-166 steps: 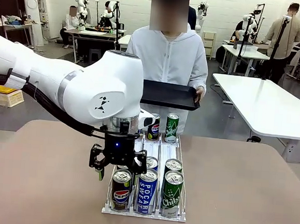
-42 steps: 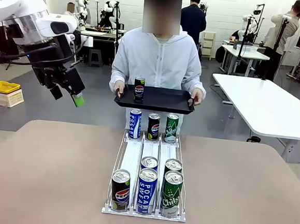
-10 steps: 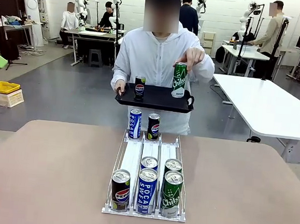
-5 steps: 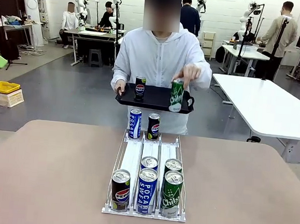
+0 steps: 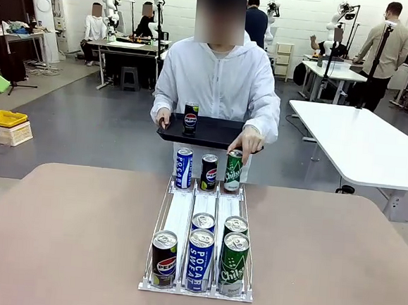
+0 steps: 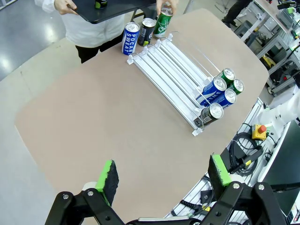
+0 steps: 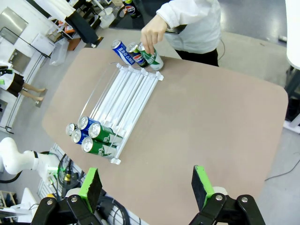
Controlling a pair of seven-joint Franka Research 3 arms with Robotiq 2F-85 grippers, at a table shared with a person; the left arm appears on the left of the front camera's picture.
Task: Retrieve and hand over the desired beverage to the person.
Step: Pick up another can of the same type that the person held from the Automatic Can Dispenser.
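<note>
High over the bench (image 5: 56, 240), left jaws and right jaws wide and empty; handover likely done.
At the far edge, person (image 5: 216, 83) behind the rack (image 5: 203, 209), tray (image 5: 216, 134) held level one-handed to keep the pepsi (image 5: 190, 118) upright; free hand (image 5: 247, 142) gripping the green can (image 5: 233, 172) at the right lane's far end, placing or taking unclear.

The front camera is sitting well above the robot's edge of the table (image 5: 56, 240), facing across it toward the person (image 5: 220, 83). Both wrist cameras are hanging high and well back, looking steeply down past the left claw (image 6: 163, 172) and the right claw (image 7: 146, 180). All 3 views are sharing the rack (image 5: 180, 207) and the person's hand (image 5: 247, 138) at its far end.
</note>
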